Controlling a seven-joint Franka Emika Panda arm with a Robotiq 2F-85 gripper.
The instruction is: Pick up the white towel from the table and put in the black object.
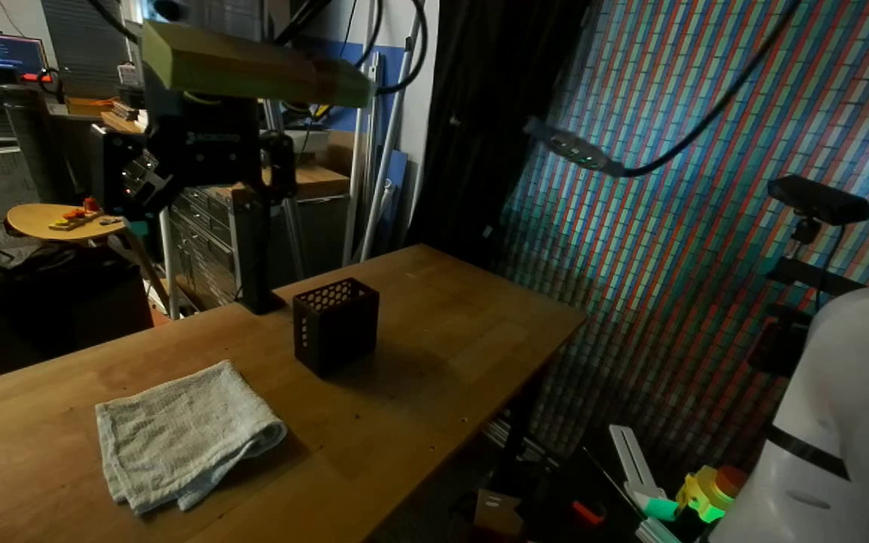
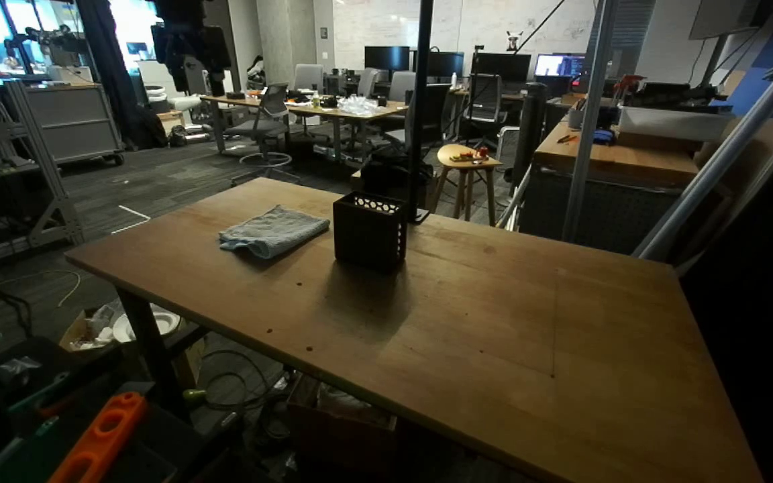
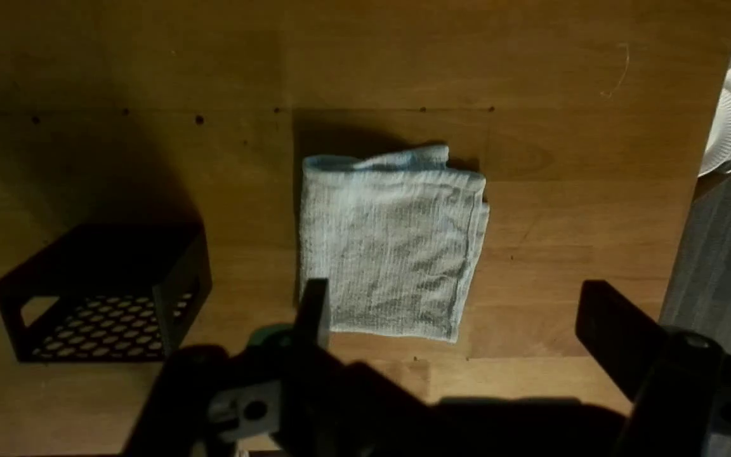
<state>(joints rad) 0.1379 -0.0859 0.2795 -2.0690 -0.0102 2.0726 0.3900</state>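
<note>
The white towel [image 1: 189, 434] lies folded flat on the wooden table; it also shows in an exterior view [image 2: 274, 231] and in the wrist view [image 3: 394, 247]. The black object is an open-topped box with hexagonal holes [image 1: 338, 328]. It stands upright beside the towel, apart from it, and shows in both exterior views [image 2: 368, 231] and at the left of the wrist view [image 3: 102, 260]. My gripper [image 1: 204, 200] hangs well above the table. In the wrist view its fingers [image 3: 454, 289] are wide apart with nothing between them; the left finger overlaps the towel's lower left corner in the picture.
A black post [image 1: 257, 256] stands at the table's edge close behind the box, also seen in an exterior view [image 2: 421, 114]. The wooden table [image 2: 527, 322] has open edges. A cable with a control strip [image 1: 578, 151] hangs beside the table.
</note>
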